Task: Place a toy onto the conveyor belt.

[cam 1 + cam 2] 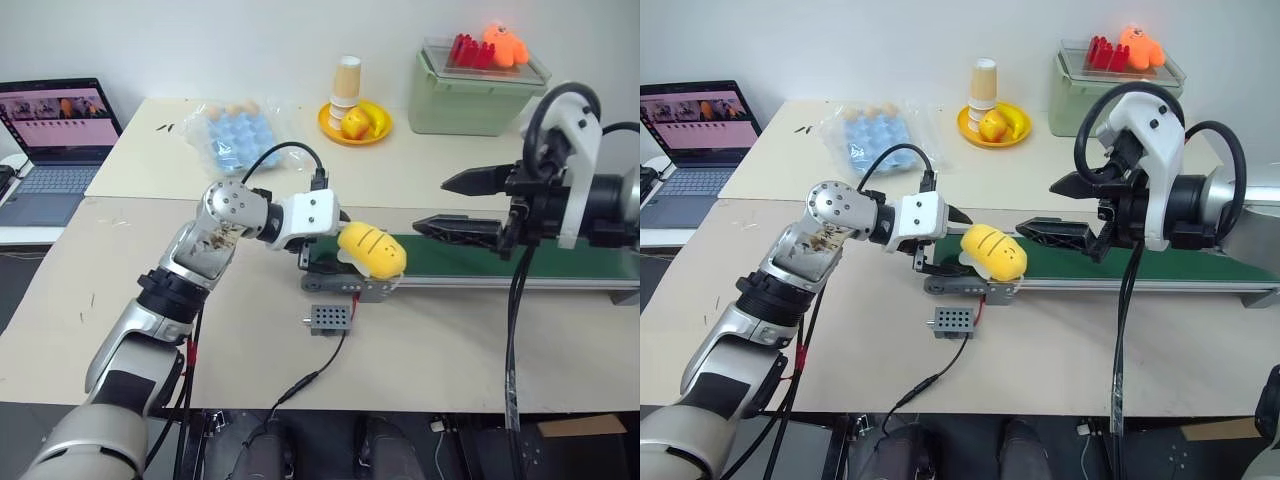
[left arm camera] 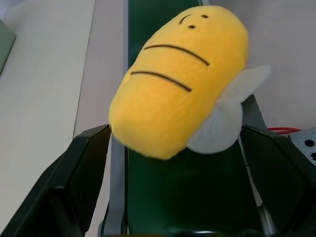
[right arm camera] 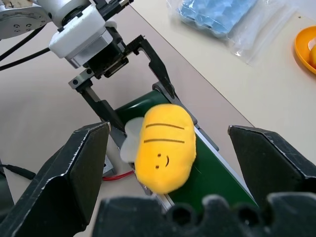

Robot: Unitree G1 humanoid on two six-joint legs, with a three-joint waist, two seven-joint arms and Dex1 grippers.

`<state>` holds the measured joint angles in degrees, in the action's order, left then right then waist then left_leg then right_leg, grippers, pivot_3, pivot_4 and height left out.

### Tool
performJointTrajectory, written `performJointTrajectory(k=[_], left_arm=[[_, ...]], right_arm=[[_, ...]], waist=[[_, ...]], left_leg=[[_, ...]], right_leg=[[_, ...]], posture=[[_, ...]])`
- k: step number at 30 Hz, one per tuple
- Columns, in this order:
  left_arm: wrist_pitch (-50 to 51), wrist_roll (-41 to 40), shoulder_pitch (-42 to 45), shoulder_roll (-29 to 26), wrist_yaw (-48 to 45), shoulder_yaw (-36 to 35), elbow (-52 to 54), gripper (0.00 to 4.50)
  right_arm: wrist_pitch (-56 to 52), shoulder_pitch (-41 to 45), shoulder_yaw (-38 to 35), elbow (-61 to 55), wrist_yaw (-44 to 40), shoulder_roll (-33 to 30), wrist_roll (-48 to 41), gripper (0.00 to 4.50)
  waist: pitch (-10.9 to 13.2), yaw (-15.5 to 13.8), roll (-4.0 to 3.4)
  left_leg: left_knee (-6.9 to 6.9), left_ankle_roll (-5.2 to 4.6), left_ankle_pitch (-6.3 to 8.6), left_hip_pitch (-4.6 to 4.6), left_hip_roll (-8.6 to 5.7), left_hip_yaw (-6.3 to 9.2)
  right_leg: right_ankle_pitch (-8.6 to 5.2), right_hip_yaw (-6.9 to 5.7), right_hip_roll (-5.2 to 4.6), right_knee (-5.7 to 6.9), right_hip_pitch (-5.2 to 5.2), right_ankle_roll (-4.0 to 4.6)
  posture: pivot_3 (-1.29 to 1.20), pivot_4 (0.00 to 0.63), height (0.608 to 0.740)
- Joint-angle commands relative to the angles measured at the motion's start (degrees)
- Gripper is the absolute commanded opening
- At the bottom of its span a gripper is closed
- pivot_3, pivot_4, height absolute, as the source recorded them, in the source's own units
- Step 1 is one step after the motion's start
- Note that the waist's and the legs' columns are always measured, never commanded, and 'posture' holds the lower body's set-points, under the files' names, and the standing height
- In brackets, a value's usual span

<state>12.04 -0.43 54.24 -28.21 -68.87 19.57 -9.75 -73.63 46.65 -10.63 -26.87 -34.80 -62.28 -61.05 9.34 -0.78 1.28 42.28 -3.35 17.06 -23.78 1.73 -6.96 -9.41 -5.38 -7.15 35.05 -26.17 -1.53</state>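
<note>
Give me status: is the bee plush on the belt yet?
Done: the yellow bee plush lies on the dark green conveyor belt, at its left end. In hand: the left gripper is open, its fingers either side of the plush with gaps showing, so it looks released. The right gripper is open above the belt, holding nothing. Left: pull the left gripper clear.

One yellow plush toy [image 1: 371, 249] lies on one green conveyor belt [image 1: 520, 262]. Also present: one laptop [image 1: 58, 140], one blue egg tray [image 1: 232, 140], one yellow plate [image 1: 355, 124], one green bin [image 1: 476, 92].
</note>
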Motion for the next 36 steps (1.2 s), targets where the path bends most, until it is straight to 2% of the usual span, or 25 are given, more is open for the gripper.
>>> performJointTrajectory(k=[1, 6, 8, 13, 17, 25, 30, 36], left_arm=[[4.5, -3.1, 3.0, 0.7, 0.6, -3.3, 2.5, 4.45], [23.7, -14.4, 9.9, 1.0, 0.7, -11.6, 2.8, 4.45], [28.3, -17.2, 12.0, -0.8, 0.8, -14.7, 1.9, 4.45], [30.5, -18.9, 10.3, -6.7, 1.6, -18.2, 1.1, 4.45], [28.6, -19.8, 3.2, -10.7, 0.1, -18.8, 7.0, 4.45], [29.7, -23.0, -6.8, -11.0, 6.2, -22.4, 16.9, 4.45], [29.1, -23.5, -9.7, -11.3, 8.9, -22.5, 19.5, 4.45], [27.2, -21.9, -12.0, -12.5, 11.2, -22.1, 18.6, 4.45]], right_arm=[[0.7, 1.4, -2.6, -0.4, -0.3, -1.3, -0.2, 4.50], [0.2, 1.8, -2.5, -0.1, -0.8, -1.8, -0.6, 4.50], [0.1, 0.4, -3.2, -0.6, -2.2, -3.7, -0.5, 4.50], [2.4, -5.9, -5.8, -0.9, -5.5, -9.2, 3.0, 4.50], [4.7, -10.7, -7.7, -0.5, -6.4, -10.0, 6.1, 4.50], [10.7, -15.1, -10.5, 0.2, -4.5, -3.5, 8.7, 4.50], [12.0, -15.5, -10.8, 0.6, -4.4, 0.1, 8.1, 4.50], [13.6, -14.8, -8.9, 2.2, -5.3, 0.8, 9.3, 4.50]], waist=[[0.0, 0.0, 0.00], [0.0, 0.1, 0.00], [0.0, 0.1, 0.00], [0.0, 0.3, -0.03], [0.0, 0.2, -0.03], [0.0, 0.0, -0.02], [0.0, 0.0, -0.02], [0.0, 0.0, -0.02]], left_leg=[[0.00, 0.00, 0.00, 0.00, 0.00, 0.00], [0.00, 0.00, 0.00, -0.01, 0.02, 0.01], [0.02, 0.00, 0.00, -0.03, 0.02, 0.03], [-0.16, 0.02, -0.01, 0.08, 0.00, 0.01], [-0.03, 0.04, -0.02, 0.11, 0.01, -0.01], [0.01, 0.05, -0.03, 0.09, -0.01, 0.00], [0.00, 0.09, -0.05, 0.15, -0.03, -0.01], [-0.03, 0.09, -0.05, 0.21, -0.03, -0.02]], right_leg=[[0.00, 0.00, 0.00, 0.00, 0.00, 0.00], [-0.01, 0.00, 0.00, 0.01, -0.01, -0.01], [-0.01, -0.01, 0.00, 0.01, -0.02, -0.02], [-0.05, 0.03, 0.01, -0.04, 0.01, -0.07], [-0.05, 0.07, 0.00, -0.01, 0.04, -0.07], [-0.05, 0.07, 0.00, -0.03, 0.05, -0.07], [-0.05, 0.08, 0.00, -0.03, 0.08, -0.07], [-0.05, 0.09, 0.00, -0.04, 0.11, -0.06]], posture=[[0.00, 0.150, 0.734], [0.00, 0.150, 0.734], [0.00, 0.150, 0.734], [0.00, 0.150, 0.734], [0.00, 0.150, 0.734], [0.00, 0.150, 0.734], [0.00, 0.150, 0.734], [0.00, 0.150, 0.734]])
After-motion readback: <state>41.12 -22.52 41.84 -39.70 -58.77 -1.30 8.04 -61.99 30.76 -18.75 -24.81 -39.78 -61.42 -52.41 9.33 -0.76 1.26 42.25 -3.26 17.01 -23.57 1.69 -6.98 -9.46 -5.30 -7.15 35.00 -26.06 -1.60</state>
